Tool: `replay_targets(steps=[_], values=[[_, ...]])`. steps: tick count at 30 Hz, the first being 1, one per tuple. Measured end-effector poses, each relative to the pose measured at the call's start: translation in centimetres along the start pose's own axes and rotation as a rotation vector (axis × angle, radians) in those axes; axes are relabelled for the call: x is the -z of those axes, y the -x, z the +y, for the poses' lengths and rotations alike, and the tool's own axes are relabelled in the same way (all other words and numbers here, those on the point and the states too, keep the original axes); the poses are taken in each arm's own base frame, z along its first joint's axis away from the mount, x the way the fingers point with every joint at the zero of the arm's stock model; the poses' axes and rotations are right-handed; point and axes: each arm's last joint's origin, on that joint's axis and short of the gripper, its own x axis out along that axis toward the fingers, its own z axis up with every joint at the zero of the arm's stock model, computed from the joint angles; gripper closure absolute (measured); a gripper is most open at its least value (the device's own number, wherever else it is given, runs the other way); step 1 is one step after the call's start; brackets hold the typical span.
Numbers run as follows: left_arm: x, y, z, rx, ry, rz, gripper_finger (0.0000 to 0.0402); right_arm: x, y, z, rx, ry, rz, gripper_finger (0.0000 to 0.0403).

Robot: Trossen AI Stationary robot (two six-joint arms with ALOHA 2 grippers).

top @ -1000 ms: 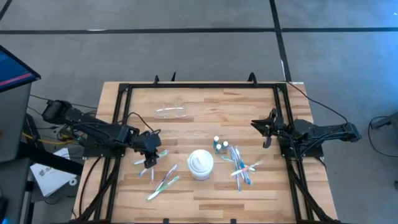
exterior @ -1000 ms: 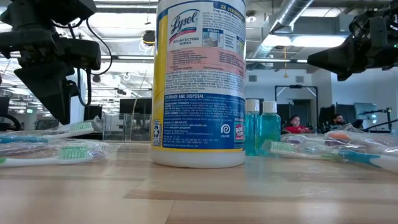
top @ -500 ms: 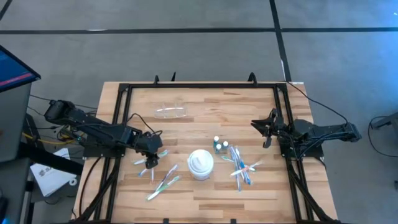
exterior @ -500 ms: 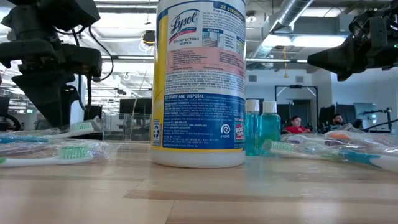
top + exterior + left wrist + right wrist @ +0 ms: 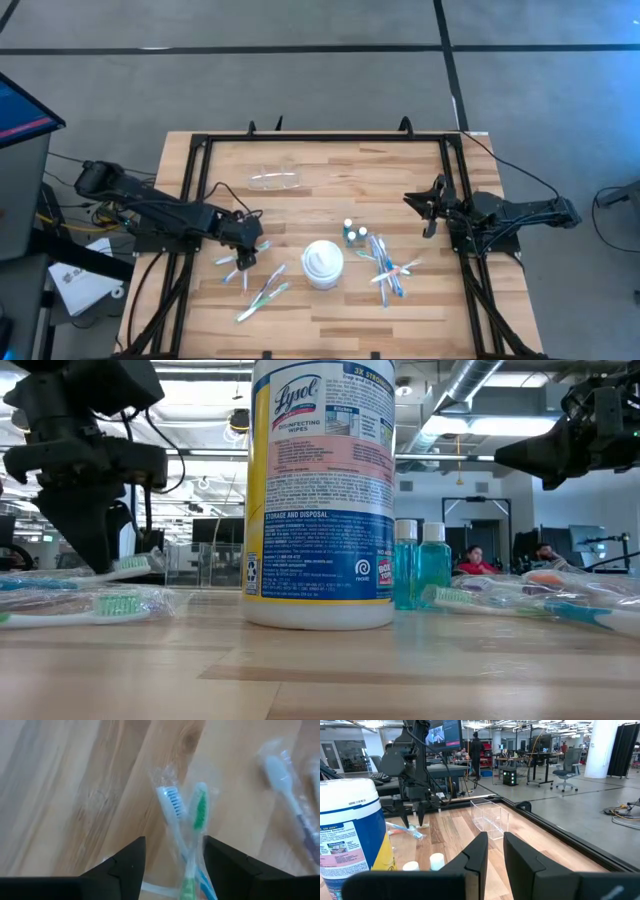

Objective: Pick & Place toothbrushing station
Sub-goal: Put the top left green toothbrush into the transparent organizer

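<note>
The left gripper (image 5: 243, 259) hangs low over the left half of the wooden table (image 5: 300, 310), its fingers spread apart with nothing between them. In the left wrist view a blue toothbrush (image 5: 172, 817) and a green toothbrush (image 5: 198, 820), each in clear wrap and crossing one another, lie on the wood in the gap between the two fingers. More wrapped toothbrushes (image 5: 262, 292) lie toward the table's front-left corner. A white wipes tub (image 5: 323, 263) stands near the table's middle, with three small white-capped bottles (image 5: 353, 234) just beside it on its right. Another heap of toothbrushes (image 5: 388, 266) lies right of those bottles. A clear plastic holder (image 5: 275, 180) rests near the table's back edge, left of centre. The right gripper (image 5: 430, 212) waits by the table's right edge, its fingers close together with a narrow gap and pinching nothing.
</note>
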Motion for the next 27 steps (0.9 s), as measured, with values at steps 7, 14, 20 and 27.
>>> replay_targets(steps=[7, 14, 20, 27], values=[[0.0, -0.7, -0.1, -0.016, -0.003, 0.024, 0.0218, 0.0, 0.0, 0.0, 0.0, 0.0, 0.0, 0.0349], [-0.1, -0.2, -0.1, -0.001, 0.003, -0.012, 0.0294, 0.0, 0.0, 0.0, 0.0, 0.0, 0.0, 0.0349], [-0.3, 0.9, 0.0, 0.026, 0.01, -0.064, 0.0392, 0.0, 0.0, 0.0, 0.0, 0.0, 0.0, 0.0349], [-0.4, 2.5, 0.2, 0.07, 0.022, -0.14, 0.0401, 0.0, 0.0, 0.0, 0.0, 0.0, 0.0, 0.0349]])
